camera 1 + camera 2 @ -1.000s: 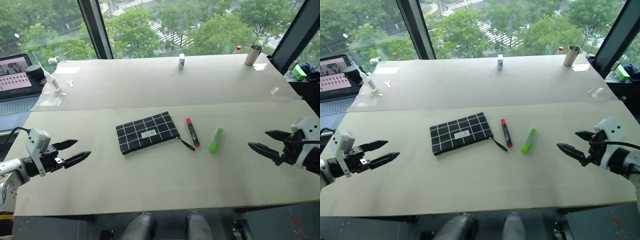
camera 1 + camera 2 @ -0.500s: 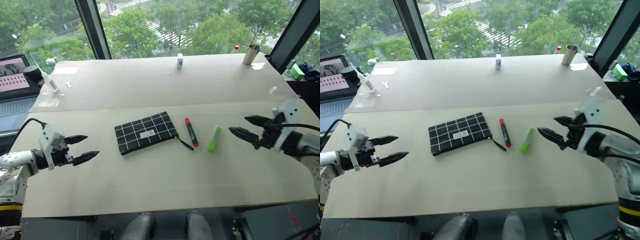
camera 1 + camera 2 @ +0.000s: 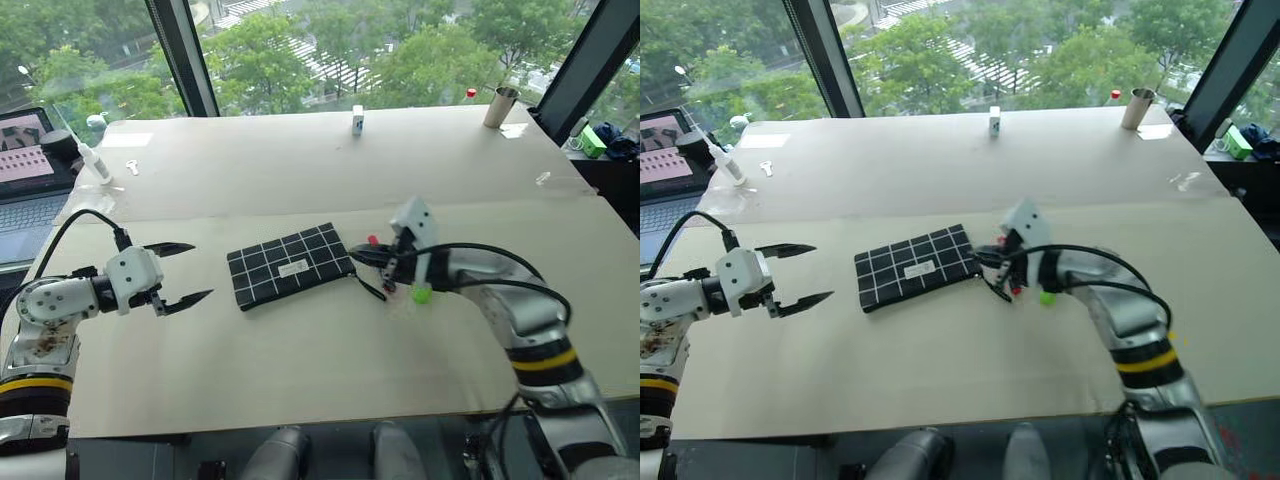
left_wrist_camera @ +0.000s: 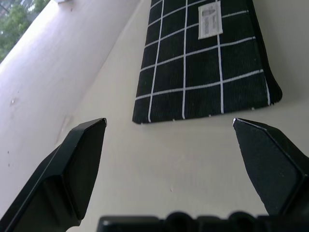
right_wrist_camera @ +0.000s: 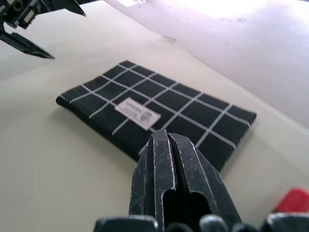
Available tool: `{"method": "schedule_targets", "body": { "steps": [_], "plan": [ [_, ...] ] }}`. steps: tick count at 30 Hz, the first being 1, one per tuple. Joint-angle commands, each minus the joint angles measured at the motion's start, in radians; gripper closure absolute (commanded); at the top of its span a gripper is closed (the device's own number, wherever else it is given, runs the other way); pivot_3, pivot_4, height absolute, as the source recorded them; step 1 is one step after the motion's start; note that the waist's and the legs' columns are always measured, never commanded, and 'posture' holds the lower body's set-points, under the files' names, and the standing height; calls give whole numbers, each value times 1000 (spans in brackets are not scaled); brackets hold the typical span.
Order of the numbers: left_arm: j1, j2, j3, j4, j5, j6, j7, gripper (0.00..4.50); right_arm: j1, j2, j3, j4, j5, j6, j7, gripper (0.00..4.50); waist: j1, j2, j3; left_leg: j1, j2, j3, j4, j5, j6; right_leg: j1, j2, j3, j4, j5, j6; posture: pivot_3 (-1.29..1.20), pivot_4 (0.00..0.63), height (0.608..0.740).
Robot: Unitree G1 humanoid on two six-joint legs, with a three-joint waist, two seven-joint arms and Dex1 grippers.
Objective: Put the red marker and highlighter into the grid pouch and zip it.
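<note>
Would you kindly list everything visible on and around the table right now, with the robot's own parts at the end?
grid pouch: one, black with white lines, table centre.
red marker: one, red cap showing, just right of the pouch, partly behind the right gripper.
highlighter: one, green, under the right arm.
cup: one, metallic, far right corner.
small white box: one, far edge, middle.
laptop: one, open, left of the table.
table: one, beige.
left gripper: black fingers open, left of the pouch.
right gripper: fingers shut, at the pouch's right end.
</note>
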Motion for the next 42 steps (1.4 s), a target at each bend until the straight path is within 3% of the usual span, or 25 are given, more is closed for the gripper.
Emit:
{"method": "schedule_targets", "body": {
  "steps": [1, 7, 14, 21, 32, 37, 42],
  "plan": [
    [-18, 37, -23, 42, 49, -78, 2, 0, -42, 32, 71, 122, -122, -90, -26, 4478, -4, 0, 0, 0, 0, 0, 0, 0, 0, 0, 0, 0, 0, 0, 0, 0, 150, 739],
    [-45, 61, -64, 129, 120, -180, 28, 0, -100, 97, 152, 243, -271, -167, -79, 4478, -24, 0, 0, -7, -1, 0, 2, 0, 0, -11, 0, 0, 13, 0, 0, 0, 150, 739],
    [-107, 51, -110, 203, 172, -279, 73, 0, -122, 117, 263, 357, -457, -237, -103, 4478, -28, -1, -1, -6, -1, 0, 2, 1, -2, -11, 0, 0, 15, 0, 0, 0, 150, 739],
    [-119, 47, -183, 265, 244, -401, 107, 0, -101, 113, 265, 318, -499, -262, -58, 4478, -28, -2, -1, -5, -1, 0, 2, 1, -2, -11, 0, 0, 15, 0, 0, 0, 150, 739],
    [-222, -98, -239, 407, 319, -560, 285, 0, -70, 123, 238, 271, -504, -236, -25, 4478, -22, -5, -4, -5, -1, 0, 4, 1, -2, -10, 0, 0, 15, 0, 0, 0, 150, 739],
    [-276, -116, -274, 487, 351, -624, 326, 0, -57, 124, 228, 248, -504, -225, -14, 4478, -25, -6, -5, -5, -1, 0, 4, 1, -2, -10, 0, 0, 16, 0, 0, 0, 150, 739],
    [-280, -106, -291, 516, 266, -637, 236, 1463, -50, 125, 213, 242, -501, -220, -20, 4500, -27, -6, -5, -6, -1, 0, 4, 1, -2, -10, 0, 0, 16, 0, 0, 0, 150, 739]
  ]
}}
